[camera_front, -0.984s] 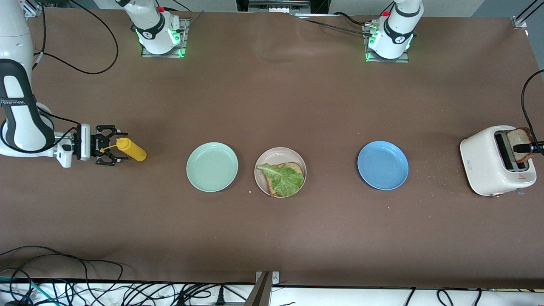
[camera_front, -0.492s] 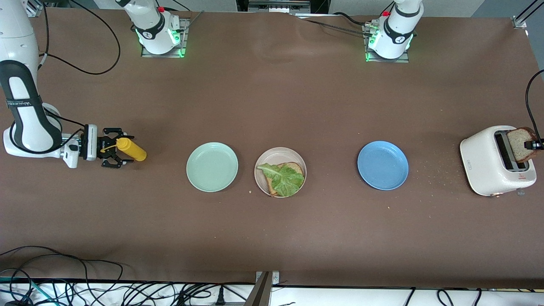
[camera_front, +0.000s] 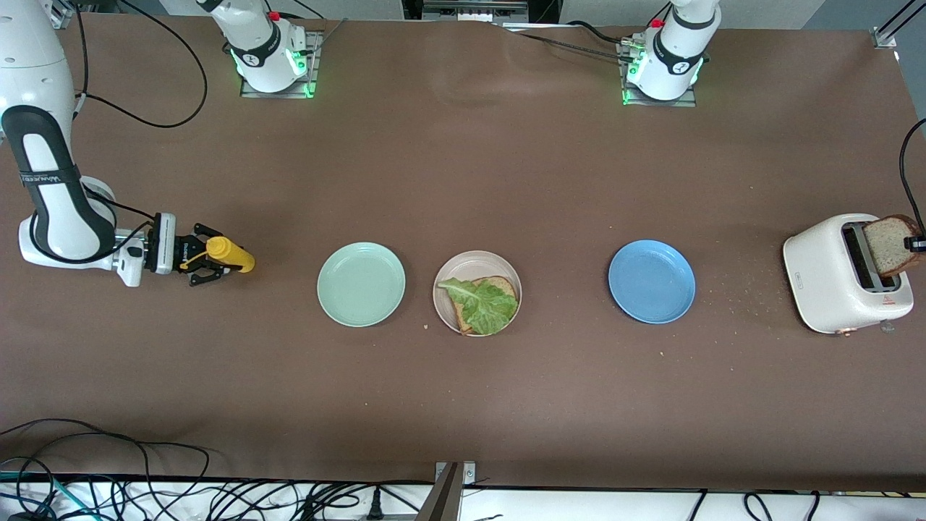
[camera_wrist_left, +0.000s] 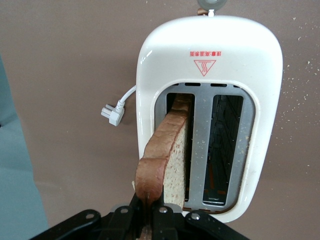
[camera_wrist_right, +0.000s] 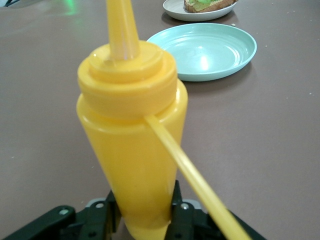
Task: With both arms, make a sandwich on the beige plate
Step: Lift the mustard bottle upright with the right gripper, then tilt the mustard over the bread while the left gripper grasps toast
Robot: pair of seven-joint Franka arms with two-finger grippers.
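The beige plate (camera_front: 477,255) sits mid-table with one bread slice (camera_front: 504,284) on it and a green lettuce leaf (camera_front: 483,305) on top. A second bread slice (camera_front: 886,244) stands partly out of the white toaster (camera_front: 825,278) at the left arm's end. My left gripper (camera_wrist_left: 152,212) is shut on this slice's crust (camera_wrist_left: 165,155), whose lower end is still in the toaster's (camera_wrist_left: 210,45) slot. My right gripper (camera_front: 206,262) is closing on a yellow squeeze bottle (camera_front: 233,255) at the right arm's end; its fingers (camera_wrist_right: 177,207) are at the bottle's (camera_wrist_right: 132,135) sides.
A mint-green plate (camera_front: 361,284) lies between the bottle and the beige plate; it also shows in the right wrist view (camera_wrist_right: 205,50). A blue plate (camera_front: 651,281) lies between the beige plate and the toaster. Crumbs are scattered near the toaster. The toaster's plug (camera_wrist_left: 112,112) lies beside it.
My right gripper moved toward the plates and began to close on the yellow bottle, nudging it along. My left gripper drew back toward the table's end, then closed on the bread slice.
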